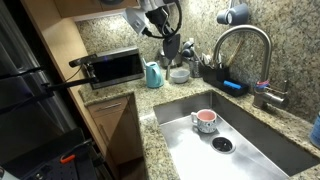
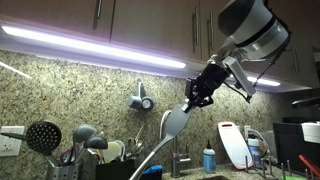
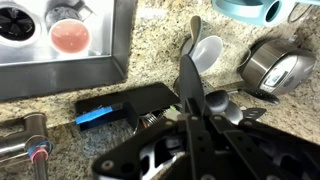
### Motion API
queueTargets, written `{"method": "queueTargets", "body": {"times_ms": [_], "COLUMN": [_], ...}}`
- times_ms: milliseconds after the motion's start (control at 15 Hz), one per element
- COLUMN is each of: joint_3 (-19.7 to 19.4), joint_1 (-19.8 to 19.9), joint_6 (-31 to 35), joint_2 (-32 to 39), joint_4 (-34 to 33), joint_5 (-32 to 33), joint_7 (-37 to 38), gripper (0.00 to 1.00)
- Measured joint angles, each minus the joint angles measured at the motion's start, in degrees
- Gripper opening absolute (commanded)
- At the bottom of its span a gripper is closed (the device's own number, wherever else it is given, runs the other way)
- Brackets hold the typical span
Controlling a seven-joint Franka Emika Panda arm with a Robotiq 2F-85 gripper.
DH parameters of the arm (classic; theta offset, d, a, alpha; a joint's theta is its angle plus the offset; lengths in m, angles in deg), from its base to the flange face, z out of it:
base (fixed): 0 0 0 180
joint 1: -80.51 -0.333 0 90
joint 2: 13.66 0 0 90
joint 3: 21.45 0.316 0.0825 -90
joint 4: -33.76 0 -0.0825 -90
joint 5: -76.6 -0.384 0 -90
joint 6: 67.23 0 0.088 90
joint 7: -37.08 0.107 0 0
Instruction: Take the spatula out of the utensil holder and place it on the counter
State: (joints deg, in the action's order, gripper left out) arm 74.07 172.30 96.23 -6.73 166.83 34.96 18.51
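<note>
Gripper [image 3: 188, 90] right up close, jaws clamped on the spatula [image 2: 172, 122]. In an exterior view it hangs mid-frame in open air below the cabinets [image 2: 150, 30], pale rounded head up at the gripper, handle running down-left. In the wrist view, bare speckled table [image 3: 155, 45] runs beside the sink [image 3: 120, 50] edge, upper centre.

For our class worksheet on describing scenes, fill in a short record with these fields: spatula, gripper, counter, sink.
spatula: up in the air, handle hanging down
gripper: shut on the spatula, at its head
counter: speckled granite, spatula not yet on it
sink: holds a pink cup
</note>
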Motion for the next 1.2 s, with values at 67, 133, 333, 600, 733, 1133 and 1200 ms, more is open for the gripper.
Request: {"method": "queueTargets", "body": {"times_ms": [67,133,333,600,733,1133,1200], "joint_3": [-0.66,-1.22,-2.95,-5.92,-7.49,-7.72,-7.72], "joint_1": [-0.7,-1.31,-3.34,-6.67,-8.83,-9.11,-9.1], "joint_6": [-0.18,-0.4,-0.47,-0.4,-0.18,-0.15,-0.15], "joint_2": [-0.6,-1.03,-1.26,-0.95,-0.21,-0.05,-0.05], "joint_4": [0.1,0.22,0.82,2.14,2.79,3.09,3.09], "joint_5": [0.0,0.0,0.0,0.0,0.01,0.01,0.01], "joint_7": [0.01,0.01,0.01,-0.14,-0.21,-0.22,-0.22], "gripper": [0.01,0.01,0.01,0.01,0.04,0.04,0.01]}}
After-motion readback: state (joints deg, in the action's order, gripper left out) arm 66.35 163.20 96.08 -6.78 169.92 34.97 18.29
